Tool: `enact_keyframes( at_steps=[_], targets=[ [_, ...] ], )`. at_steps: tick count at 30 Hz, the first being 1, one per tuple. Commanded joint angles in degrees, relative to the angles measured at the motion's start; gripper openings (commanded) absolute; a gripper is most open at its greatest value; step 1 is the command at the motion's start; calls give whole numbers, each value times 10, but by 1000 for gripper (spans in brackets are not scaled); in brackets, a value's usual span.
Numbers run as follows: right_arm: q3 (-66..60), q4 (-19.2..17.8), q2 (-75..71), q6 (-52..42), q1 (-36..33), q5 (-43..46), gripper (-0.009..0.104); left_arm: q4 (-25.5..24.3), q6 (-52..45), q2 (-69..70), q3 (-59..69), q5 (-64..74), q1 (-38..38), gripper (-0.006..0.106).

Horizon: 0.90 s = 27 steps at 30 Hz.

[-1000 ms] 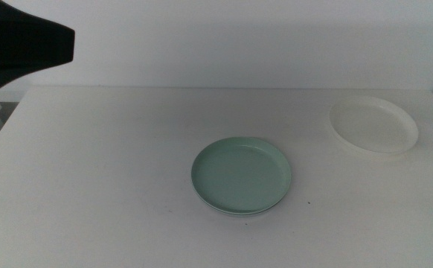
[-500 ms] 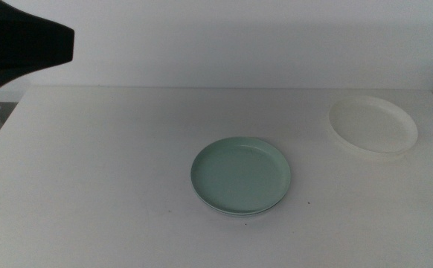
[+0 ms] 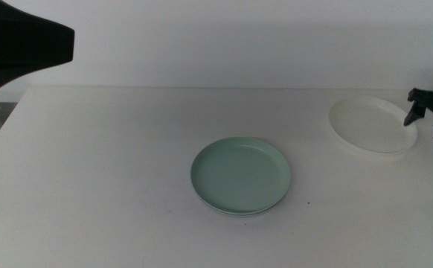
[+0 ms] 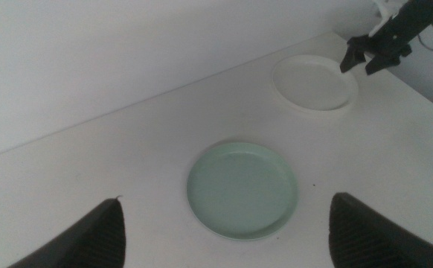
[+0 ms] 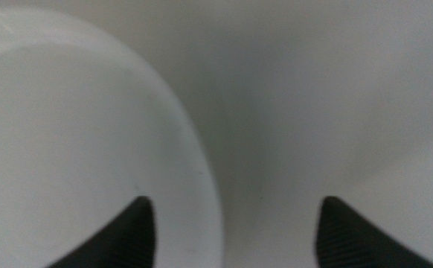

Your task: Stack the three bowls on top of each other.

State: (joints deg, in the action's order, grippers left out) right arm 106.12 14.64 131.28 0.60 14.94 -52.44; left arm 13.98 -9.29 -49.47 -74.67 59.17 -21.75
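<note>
The white table [image 3: 112, 171] fills most of the middle view, with a pale wall behind it. Near the table's centre lies the mint green bowl [image 3: 241, 176], sitting flat on top of another bowl of the same size whose pale rim only just shows beneath its near edge; the colour of that lower one is hard to tell. The white bowl [image 3: 373, 125] rests alone at the far right of the table, well apart from the green one, upright and flat on the surface.

The right gripper [image 3: 430, 121] comes in from the right edge of the middle view and hangs at the right-hand rim of the white bowl. Its two dark jaws stand wide apart and hold nothing. In the right wrist view, the bowl's rim [image 5: 194, 149] curves between the jaws, with one jaw over the bowl's inside and the other over the bare table outside it. Whether either jaw touches the bowl cannot be told.

The left gripper [image 4: 224, 238] waits high above the table's left side, its jaws spread wide and empty, looking down on both bowls. Its arm shows as a dark shape in the upper left corner of the middle view.
</note>
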Motion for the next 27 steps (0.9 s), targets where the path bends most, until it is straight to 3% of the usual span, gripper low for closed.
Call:
enact_keyframes(
  at_steps=[1, 6, 7, 9, 16, 19, 21, 27],
  targets=[
    [8, 1, 8, -6, 3, -2, 50, -1, 2, 2, 2, -7, 0, 94],
    [8, 4, 16, -6, 3, 2, 34, -1, 3, 2, 2, -7, 0, 94],
    [8, 6, 16, -14, 3, 3, 27, -1, 3, 2, 2, -7, 0, 94],
    [8, 6, 16, -20, 3, 7, 0, -1, 3, 2, 2, -7, 0, 94],
    [-49, 10, -76, -42, 11, 7, -2, -1, 2, 2, 2, -7, 0, 94],
    [-145, 64, -183, -73, -13, 55, -2, -1, 2, 2, 2, -7, 0, 94],
    [-204, 95, -243, -98, -50, 79, -2, -1, 2, 2, 2, -7, 0, 94],
    [-251, 102, -276, -84, -187, 70, -2, -1, 2, 2, 2, -7, 0, 94]
  ],
)
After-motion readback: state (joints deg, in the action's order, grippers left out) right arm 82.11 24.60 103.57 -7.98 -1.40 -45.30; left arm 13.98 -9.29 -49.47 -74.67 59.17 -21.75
